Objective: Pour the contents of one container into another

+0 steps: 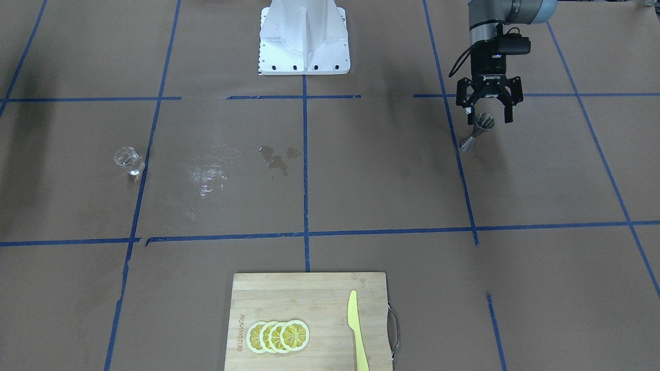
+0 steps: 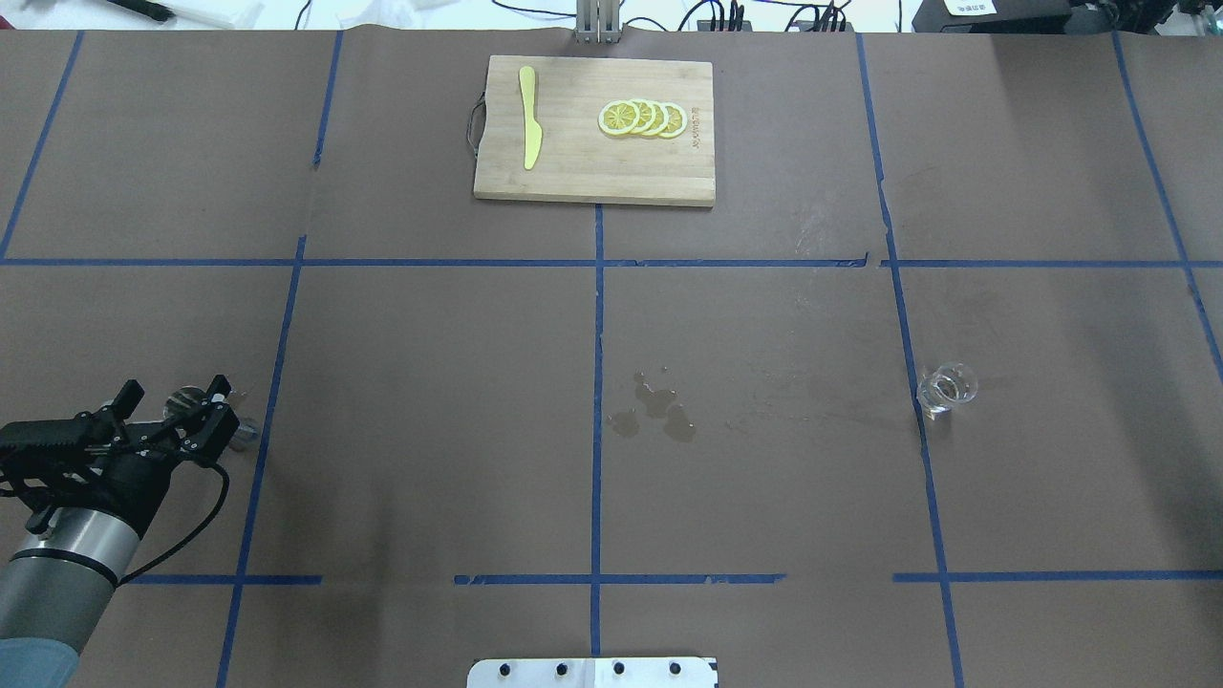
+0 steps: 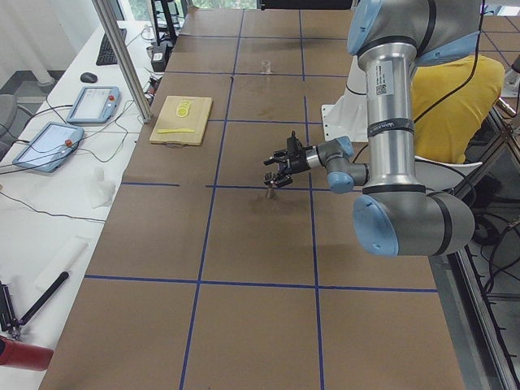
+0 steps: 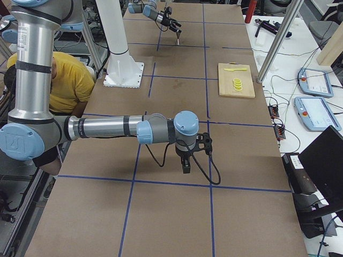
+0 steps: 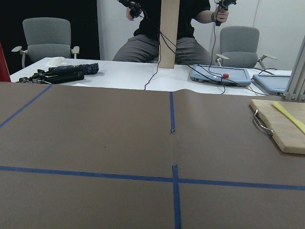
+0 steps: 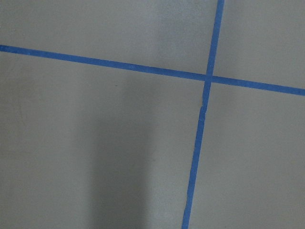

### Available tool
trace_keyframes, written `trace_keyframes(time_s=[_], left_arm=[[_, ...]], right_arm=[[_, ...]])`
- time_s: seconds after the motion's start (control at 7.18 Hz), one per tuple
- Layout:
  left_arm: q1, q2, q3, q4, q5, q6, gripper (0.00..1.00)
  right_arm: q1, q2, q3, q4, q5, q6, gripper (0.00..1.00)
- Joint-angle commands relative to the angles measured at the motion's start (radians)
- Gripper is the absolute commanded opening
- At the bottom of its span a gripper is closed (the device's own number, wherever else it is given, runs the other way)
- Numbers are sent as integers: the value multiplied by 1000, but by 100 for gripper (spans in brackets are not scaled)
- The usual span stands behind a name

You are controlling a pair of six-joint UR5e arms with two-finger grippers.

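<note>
Left pincer [image 1: 489, 119], spread apart, hangs over the jigger [image 1: 474, 136]; glass [image 1: 129, 161] far at its nine o'clock. Right pincer [image 4: 185, 167]: cannot tell.

The left gripper [image 1: 489, 120] reaches forward, low and nearly level, jaws spread wide, while the right arm [image 4: 107, 128] stretches out level, the right gripper [image 4: 186, 165] pointing straight down, its jaw state unclear.

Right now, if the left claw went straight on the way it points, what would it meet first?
Probably the metal jigger. Its upper cup seems to sit right between the fingertips of the open left claw, though depth is unclear.
</note>
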State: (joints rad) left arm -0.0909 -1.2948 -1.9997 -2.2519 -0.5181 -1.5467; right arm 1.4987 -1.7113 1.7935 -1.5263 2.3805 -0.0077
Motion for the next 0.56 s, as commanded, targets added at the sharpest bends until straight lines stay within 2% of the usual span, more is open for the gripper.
trace_keyframes(time_s=[0.0, 0.42], left_arm=[[23, 0, 41, 0, 23, -20, 99], [39, -9, 74, -2, 32, -23, 99]], right_arm=[[0, -2, -2, 0, -1, 0, 100], [0, -1, -2, 0, -3, -2, 100]])
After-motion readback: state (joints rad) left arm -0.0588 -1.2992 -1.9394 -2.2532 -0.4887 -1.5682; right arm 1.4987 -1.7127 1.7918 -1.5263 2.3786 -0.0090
